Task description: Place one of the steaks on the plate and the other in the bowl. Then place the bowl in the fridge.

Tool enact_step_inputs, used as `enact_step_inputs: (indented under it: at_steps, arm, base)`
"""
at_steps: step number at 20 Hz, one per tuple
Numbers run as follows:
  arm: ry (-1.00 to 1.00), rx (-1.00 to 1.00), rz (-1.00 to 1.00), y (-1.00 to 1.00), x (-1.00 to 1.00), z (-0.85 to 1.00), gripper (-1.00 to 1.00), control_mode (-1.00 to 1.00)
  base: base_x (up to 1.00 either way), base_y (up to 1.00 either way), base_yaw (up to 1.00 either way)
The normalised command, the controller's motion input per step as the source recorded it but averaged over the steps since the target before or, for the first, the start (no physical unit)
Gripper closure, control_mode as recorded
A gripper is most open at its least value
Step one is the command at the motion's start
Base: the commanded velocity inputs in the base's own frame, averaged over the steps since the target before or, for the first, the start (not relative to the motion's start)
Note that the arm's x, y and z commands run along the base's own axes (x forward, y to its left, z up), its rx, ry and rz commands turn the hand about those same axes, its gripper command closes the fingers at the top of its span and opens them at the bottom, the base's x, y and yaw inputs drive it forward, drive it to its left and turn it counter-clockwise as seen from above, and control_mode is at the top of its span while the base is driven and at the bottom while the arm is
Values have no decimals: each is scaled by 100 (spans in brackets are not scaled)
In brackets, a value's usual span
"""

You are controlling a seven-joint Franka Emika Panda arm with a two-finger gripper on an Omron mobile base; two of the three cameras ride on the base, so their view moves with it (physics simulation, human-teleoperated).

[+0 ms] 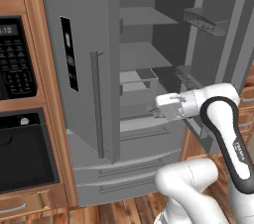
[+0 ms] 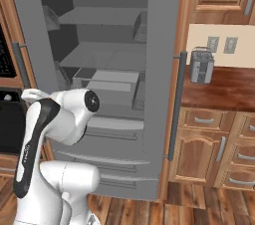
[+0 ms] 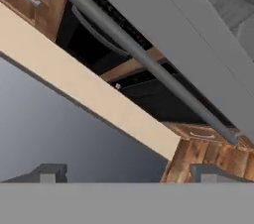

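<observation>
Gripper spread wide, empty, at the fridge's open right half, seemingly to reach the shelves. Bowl, plate, steaks: cannot tell where.

Tall grey steel fridge, standing between a wooden cabinet column at nine o'clock and a wood counter at three o'clock. Left door open, carrying a black dispenser panel and a long vertical bar handle. Right door swung wide open toward two o'clock, wire racks on its inner face. Inside, flat grey shelves stacked toward twelve o'clock, boxy bins beneath. Lower drawers closed at six o'clock, each with a horizontal bar. No steak, plate or bowl discernible on the shelves.
</observation>
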Motion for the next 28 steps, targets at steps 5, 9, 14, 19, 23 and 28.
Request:
enact_step_inputs:
  at_steps: [5,9,14,19,23,28]
  arm:
    - [26,21,-16,-15,19,50,-100,-100]
    - [34,8,-20,0,28,47,100,-100]
    - [37,12,-11,-22,42,28,100,-100]
    - [41,17,-1,-44,61,2,100,-100]
    - [34,5,0,6,86,0,100,-100]
    - [35,0,0,32,90,-1,100,-100]
  base:
    - [0,0,0]
    - [0,0,0]
    - [0,0,0]
    - [0,0,0]
    - [0,0,0]
    - [0,0,0]
